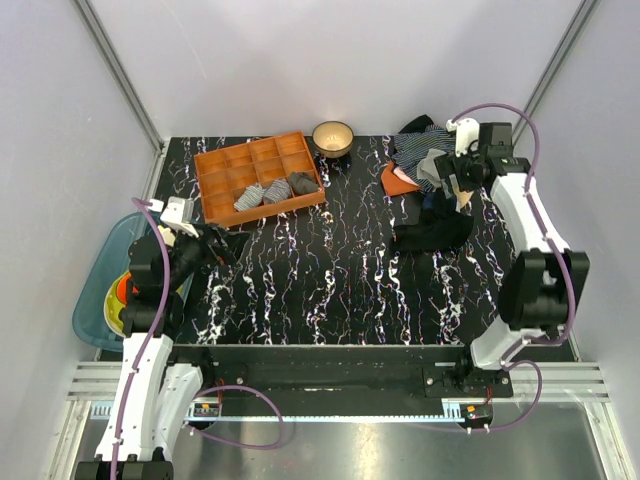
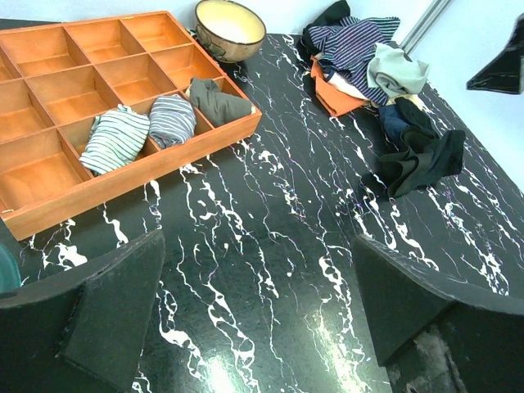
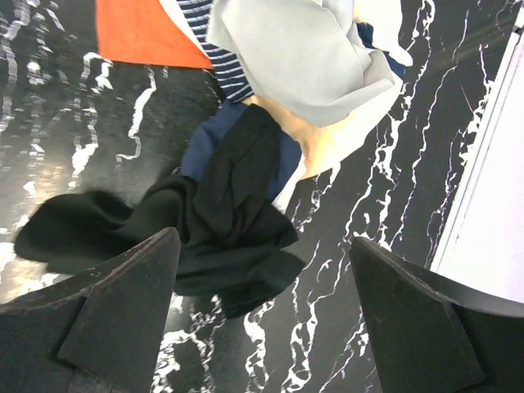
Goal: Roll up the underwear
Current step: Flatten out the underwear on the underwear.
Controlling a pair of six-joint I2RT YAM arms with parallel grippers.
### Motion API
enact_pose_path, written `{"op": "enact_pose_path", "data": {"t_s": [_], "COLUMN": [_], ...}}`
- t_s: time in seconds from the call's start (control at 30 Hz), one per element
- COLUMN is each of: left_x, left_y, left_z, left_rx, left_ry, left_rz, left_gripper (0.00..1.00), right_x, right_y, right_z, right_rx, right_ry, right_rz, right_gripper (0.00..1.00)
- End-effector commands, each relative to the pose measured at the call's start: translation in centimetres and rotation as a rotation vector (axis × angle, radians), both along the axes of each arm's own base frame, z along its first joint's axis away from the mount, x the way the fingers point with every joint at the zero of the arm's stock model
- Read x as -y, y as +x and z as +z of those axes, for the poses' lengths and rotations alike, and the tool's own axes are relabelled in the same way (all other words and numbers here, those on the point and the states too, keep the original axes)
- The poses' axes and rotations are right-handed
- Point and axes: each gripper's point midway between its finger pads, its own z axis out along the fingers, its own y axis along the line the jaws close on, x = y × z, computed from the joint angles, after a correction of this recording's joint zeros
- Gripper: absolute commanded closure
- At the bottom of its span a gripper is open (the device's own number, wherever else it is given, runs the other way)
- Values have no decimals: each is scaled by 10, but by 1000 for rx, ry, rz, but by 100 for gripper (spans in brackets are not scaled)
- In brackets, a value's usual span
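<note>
The underwear (image 3: 303, 57), a plain grey soft cloth, lies crumpled on top of the clothes pile at the table's far right (image 1: 432, 166), also showing in the left wrist view (image 2: 398, 70). My right gripper (image 3: 262, 323) hangs open just above that pile (image 1: 452, 188), over the black garment (image 3: 229, 221), touching nothing; the underwear lies beyond its fingertips. My left gripper (image 2: 258, 319) is open over bare marbled table at the left (image 1: 225, 245), far from the pile.
An orange compartment tray (image 1: 262, 211) at the back left holds two striped rolls (image 2: 139, 131) and a dark grey roll (image 2: 217, 98). A bowl (image 1: 332, 136) stands by its back right corner. The pile also has a striped garment (image 2: 352, 41) and orange cloth (image 1: 398, 182). A blue tub (image 1: 95, 290) sits off the left edge.
</note>
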Motion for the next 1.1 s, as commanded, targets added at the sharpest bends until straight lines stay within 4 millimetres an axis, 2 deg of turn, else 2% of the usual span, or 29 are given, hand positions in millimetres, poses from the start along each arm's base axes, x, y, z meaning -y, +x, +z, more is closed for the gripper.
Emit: {"op": "enact_pose_path", "data": {"t_s": [0.0, 0.03, 0.07, 0.1, 0.13, 0.17, 0.2, 0.23, 0.27, 0.3, 0.33, 0.37, 0.43, 0.47, 0.53, 0.57, 0.8, 0.87, 0.9, 0.93, 1.0, 1.03, 1.07], "left_x": [-4, -3, -3, -2, -2, -2, -2, -2, -3, -3, -4, -5, -6, -7, -7, -7, -8, -8, -8, -9, -9, -9, -9], "left_y": [4, 4, 4, 3, 3, 4, 4, 4, 5, 5, 5, 6, 6, 7, 8, 8, 10, 10, 10, 11, 11, 11, 11], "left_z": [13, 14, 14, 13, 13, 12, 12, 12, 11, 10, 9, 8, 7, 7, 6, 6, 3, 2, 2, 2, 2, 2, 2], "left_rx": [34, 34, 35, 34, 31, 28, 28, 26, 23, 18, 17, 14, 10, 7, 3, 1, -10, -13, -15, -14, -17, -17, -17], "left_ry": [-6, -6, -5, -4, -4, -4, -4, -4, -1, 0, 2, 6, 8, 9, 9, 9, 3, 3, 3, 5, 7, 6, 6], "left_rz": [30, 27, 22, 19, 20, 17, 19, 17, 22, 23, 27, 30, 36, 40, 39, 42, 39, 39, 39, 42, 45, 45, 45], "left_gripper": [1, 1, 1, 1, 1, 1, 1, 1, 1, 1, 1, 1, 1, 1, 1, 1, 1, 1, 1, 1, 1, 1, 1], "right_x": [19, 20, 21, 22, 27, 29, 29, 29, 28, 27, 27, 26, 28, 30, 31, 31, 29, 32, 33, 33, 34, 34, 35], "right_y": [19, 24, 29, 33, 44, 52, 58, 70, 76, 82, 90, 96, 107, 110, 117, 118, 123, 127, 128, 129, 130, 131, 131], "right_z": [-22, -22, -36, -39, -31, -42, -43, -32, -43, -44, -36, -51, -50, -64, -65, -76, -101, -107, -108, -104, -94, -78, -68], "right_rx": [-84, -85, -118, -126, -102, -121, -120, -89, -109, -111, -94, -123, -117, -145, -145, -167, -210, -218, -220, -216, -196, -162, -146], "right_ry": [-120, -126, -134, -138, -153, -150, -145, -139, -124, -117, -113, -106, -106, -105, -99, -96, -74, -85, -87, -89, -90, -94, -98], "right_rz": [30, 36, 44, 42, 21, 14, 11, 6, 2, 2, 2, 1, -3, -7, -5, -5, 12, 8, 6, 2, 0, 2, -1], "right_gripper": [7, 9, 11, 11, 14, 16, 16, 17, 18, 18, 18, 18, 20, 20, 21, 21, 27, 38, 48, 66, 84, 95, 97]}}
